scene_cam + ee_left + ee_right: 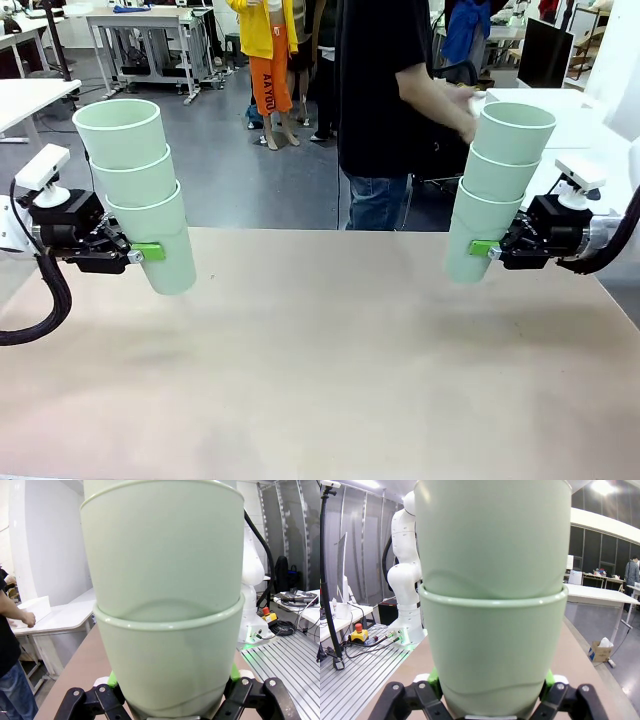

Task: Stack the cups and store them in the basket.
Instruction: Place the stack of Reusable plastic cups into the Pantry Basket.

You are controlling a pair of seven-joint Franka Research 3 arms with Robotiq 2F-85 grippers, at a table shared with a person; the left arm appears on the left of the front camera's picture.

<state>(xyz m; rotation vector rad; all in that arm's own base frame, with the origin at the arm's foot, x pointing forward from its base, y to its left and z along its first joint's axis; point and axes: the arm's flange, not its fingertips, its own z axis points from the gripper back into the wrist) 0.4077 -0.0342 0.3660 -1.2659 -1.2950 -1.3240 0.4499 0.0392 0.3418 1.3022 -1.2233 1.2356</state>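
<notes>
1. Cups (120, 125): six, nested in two stacks of three. The left stack (140, 195) sits between the left jaws and the right stack (497, 190) between the right jaws.
2. The left jaws are clamped on the lowest cup of their stack, with a green pad (148, 252) pressed to its wall. The base hangs below the jaws and the two nested cups rise above them.
3. The right jaws are likewise closed on the lowest cup of the right stack (492, 630), gripping its lower wall.
4. Both stacks appear to hang clear of the surface (320, 390), each with its open mouth up.
5. The long axes are near upright but splay. The left stack's mouth leans back toward its own arm, and the right stack's does the same, so the two axes part toward the top.
6. Seen from either jaws, the other stack lies straight ahead beyond the fingertips and well apart, with bare surface between them.
7. Judgement: joining the stacks turns on this relation. One base must rise above the other mouth, and the two axes must line up before lowering. Neither arm is clearly the nearer.
</notes>
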